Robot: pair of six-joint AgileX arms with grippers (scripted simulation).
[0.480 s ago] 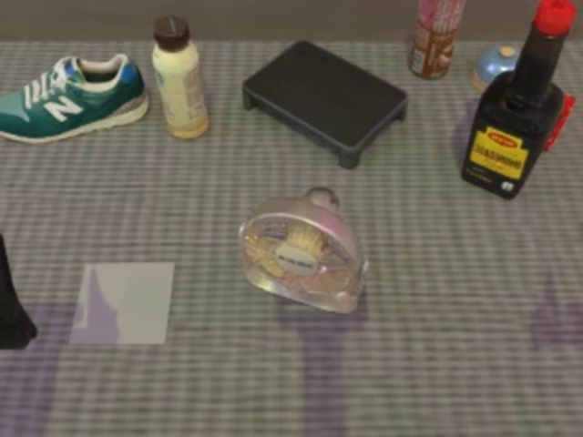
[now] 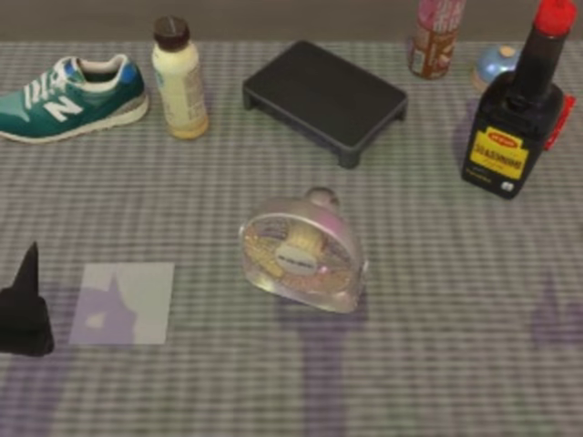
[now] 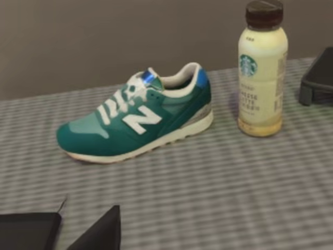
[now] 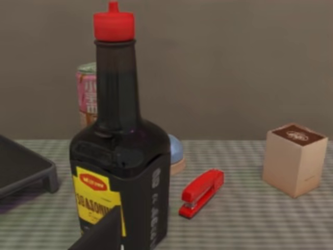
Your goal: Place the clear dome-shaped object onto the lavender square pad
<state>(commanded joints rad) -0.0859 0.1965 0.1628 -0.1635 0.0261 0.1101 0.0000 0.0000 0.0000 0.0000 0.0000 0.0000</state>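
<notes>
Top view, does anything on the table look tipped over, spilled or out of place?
Nothing spilled. The clear dome-shaped object lies tilted mid-table, knob toward the dark tray, not on the lavender square pad. Bottles stand upright.

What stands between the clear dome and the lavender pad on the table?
Nothing visible does. The clear dome lies near the table's middle and the lavender pad to its left, with only bare cloth between them. The left tool sits at the pad's far left side, not in that path.

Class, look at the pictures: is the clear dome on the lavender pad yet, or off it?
Off it. The clear dome rests on the tablecloth mid-table, apart from the lavender pad, which lies bare to its left.
</notes>
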